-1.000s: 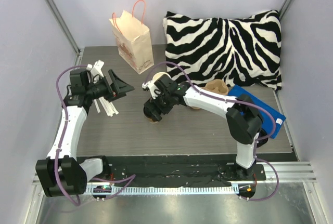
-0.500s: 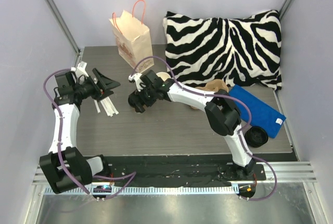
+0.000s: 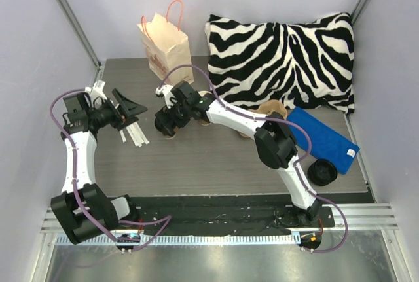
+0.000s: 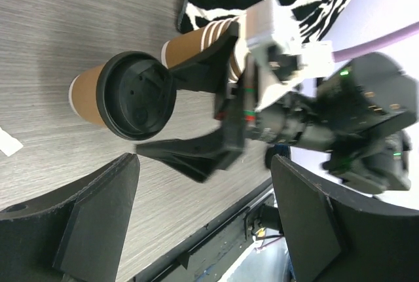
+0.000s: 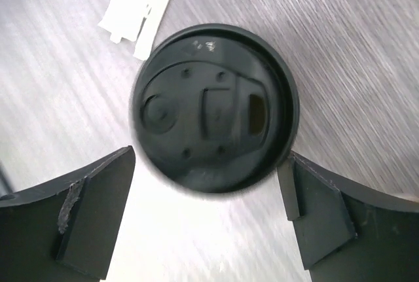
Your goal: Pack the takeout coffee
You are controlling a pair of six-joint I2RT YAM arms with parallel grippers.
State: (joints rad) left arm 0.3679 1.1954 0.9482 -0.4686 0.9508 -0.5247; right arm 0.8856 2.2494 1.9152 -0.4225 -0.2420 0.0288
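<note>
Brown paper takeout coffee (image 4: 98, 95) with a black lid (image 5: 213, 108) stands upright on the grey wood-grain table (image 3: 216, 164), left of centre in the overhead view, below a paper bag (image 3: 167, 50). Right gripper (image 3: 165, 123) hangs over it, fingers spread on either side of the lid, not clamped. Left gripper (image 3: 131, 108), further left, is also spread wide and holds nothing.

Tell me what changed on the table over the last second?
The right gripper carried the lidded coffee cup leftward and back, toward the paper bag; whether it has let go, I cannot tell. The left gripper, open, drew back leftward. The bag, pillow and blue cloth stayed put.
</note>
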